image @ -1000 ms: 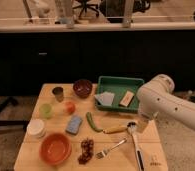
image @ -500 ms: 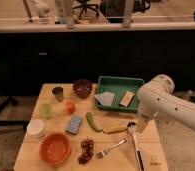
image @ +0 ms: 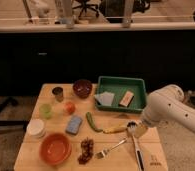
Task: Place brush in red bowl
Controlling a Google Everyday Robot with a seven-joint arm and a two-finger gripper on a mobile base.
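**A:** Where's the gripper point(image: 141, 130)?

**B:** At the right edge of the wooden table point(image: 51, 162), at the lower end of the big white arm point(image: 167, 106). The arm covers most of it. Its jaws stand wide, with nothing between them.

**A:** And the brush point(image: 137, 148)?

**B:** Lying flat on the table just beside the gripper. Its dark round head is closest, and the slim handle runs toward the table's near edge. I can't tell whether the gripper touches the head.

**A:** The red bowl point(image: 55, 148)?

**B:** Well apart, at the near left corner, upright. Between it and the brush lie a dark red clump point(image: 86, 150) and a silver fork point(image: 111, 148). A yellow piece point(image: 114, 130) and a green pod point(image: 92, 121) sit just left of the brush head.

**A:** Farther out?

**B:** A green tray point(image: 122, 79) behind the gripper, and a maroon bowl point(image: 82, 88) to its left.

**A:** Any writing?

**B:** A small dark mark point(image: 153, 161) at the table's near right corner. It's unreadable.
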